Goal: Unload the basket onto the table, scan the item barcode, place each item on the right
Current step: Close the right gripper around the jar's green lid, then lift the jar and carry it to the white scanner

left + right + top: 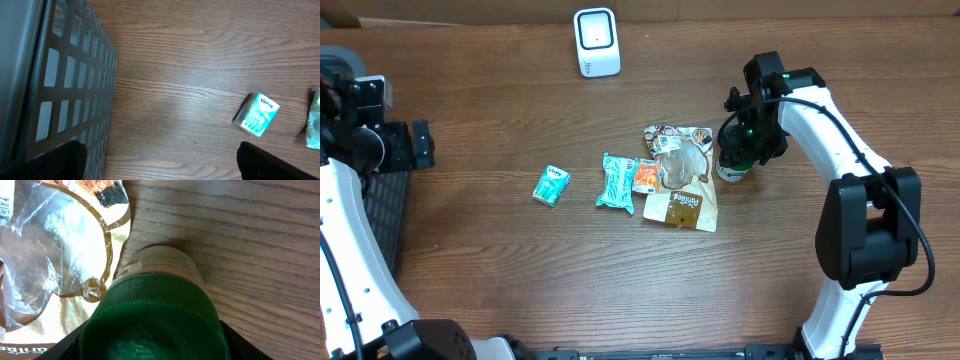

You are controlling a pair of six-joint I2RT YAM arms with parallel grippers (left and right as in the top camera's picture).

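Note:
A small jar with a green screw cap (pixel 155 315) stands upright on the wood table, just right of a crinkled snack bag (pixel 55 255). My right gripper (pixel 155 347) reaches down over it, one black finger (pixel 67 347) pressed against each side of the cap. From overhead, the right gripper (pixel 740 150) covers most of the jar (pixel 732 172). The white barcode scanner (pixel 596 42) stands at the back edge. My left gripper (pixel 160 162) hangs open over bare wood at the far left (pixel 420 145), holding nothing. No barcode shows in any view.
Mid-table lie a teal tissue pack (pixel 551 185), a teal pouch (pixel 616 182), an orange packet (pixel 646 176) and a brown-and-clear snack bag (pixel 682 190). A grey mesh basket (pixel 65 85) sits at the left edge, under the left arm.

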